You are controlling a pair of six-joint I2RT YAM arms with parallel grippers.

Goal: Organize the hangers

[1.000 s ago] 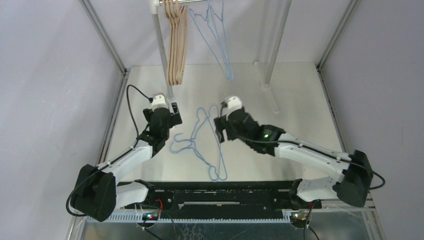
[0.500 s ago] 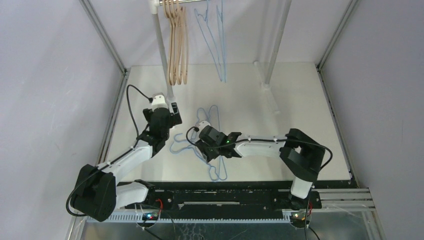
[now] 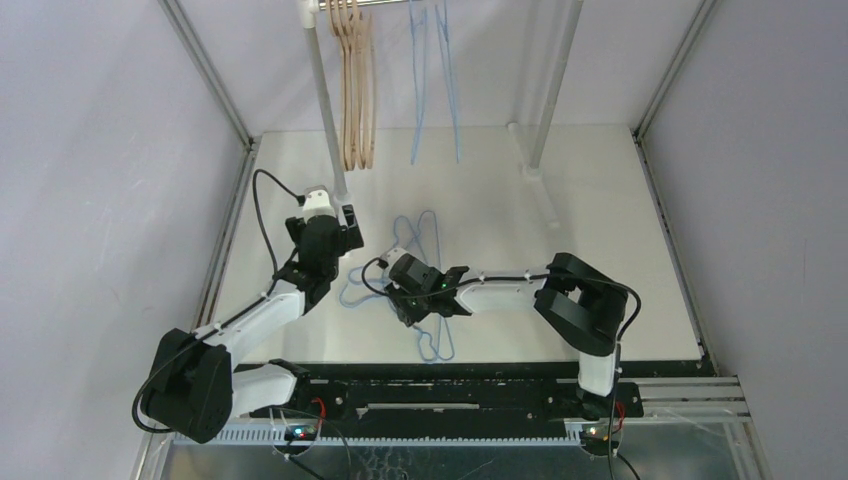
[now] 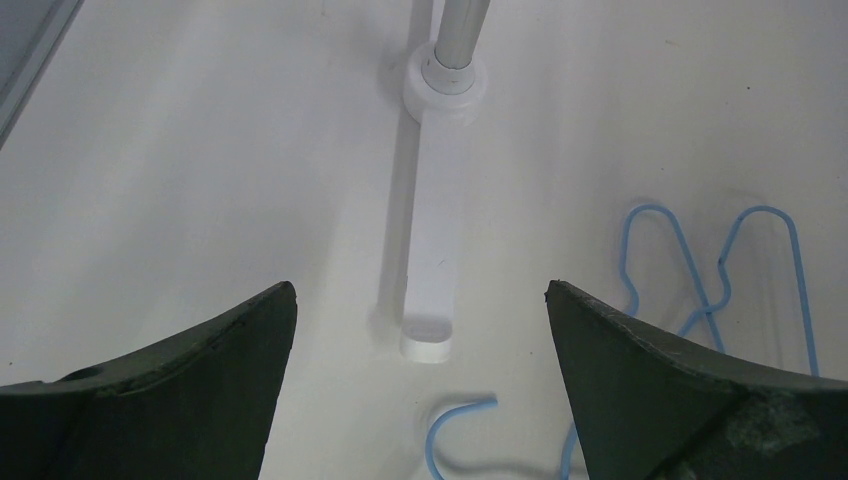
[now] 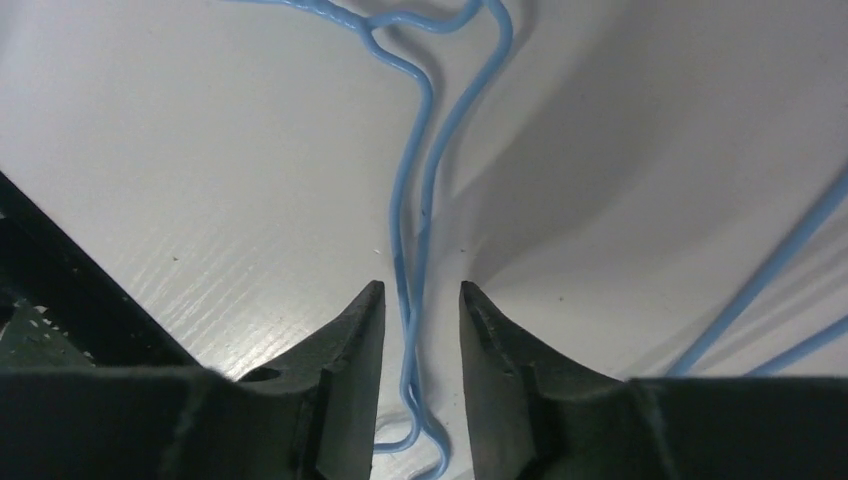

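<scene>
Two blue wire hangers (image 5: 371,33) lie mid-table, at 3 o'clock of my left gripper (image 4: 420,295); my right gripper (image 5: 420,300) has swung in from 3 o'clock and dropped onto them; its jaws have narrowed astride one's wires, not pinching yet. Left jaws are spread wide and empty; I'd judge pickup is imminent, then the rack (image 3: 322,100) at 12 o'clock.

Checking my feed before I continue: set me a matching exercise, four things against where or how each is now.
Things: 1 wooden hangers; 2 table hangers; 3 left claw; 4 right claw.
States: A astride a table hanger; B hung on the rack; C wide open, empty; D lying flat.
Pairs: 1-B; 2-D; 3-C; 4-A.
</scene>
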